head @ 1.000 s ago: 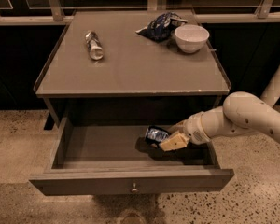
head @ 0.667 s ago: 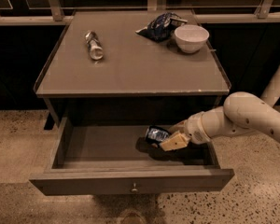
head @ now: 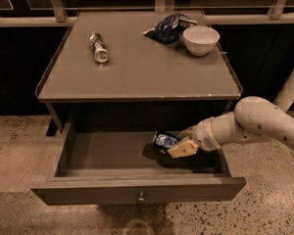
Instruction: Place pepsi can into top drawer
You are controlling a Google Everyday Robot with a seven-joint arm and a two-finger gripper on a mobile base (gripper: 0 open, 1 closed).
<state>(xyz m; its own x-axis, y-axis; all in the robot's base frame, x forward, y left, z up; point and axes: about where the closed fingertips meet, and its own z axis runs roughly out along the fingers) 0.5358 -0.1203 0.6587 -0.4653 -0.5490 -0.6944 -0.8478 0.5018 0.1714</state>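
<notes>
The top drawer (head: 137, 189) is pulled open below the table top, its small metal knob at the middle of the front panel. The pepsi can (head: 164, 140), dark blue with white markings, is inside the drawer toward its right half, low over the drawer floor. My gripper (head: 179, 143) reaches into the drawer from the right on a white arm and is opening at the can's right end, with one tan finger (head: 183, 148) showing in front of it.
On the table top (head: 137, 77) lie a slim silver can (head: 99, 47) at the left, a dark blue snack bag (head: 167, 27) and a white bowl (head: 201, 39) at the back right. A white post (head: 290, 87) stands at the right. Speckled floor surrounds the cabinet.
</notes>
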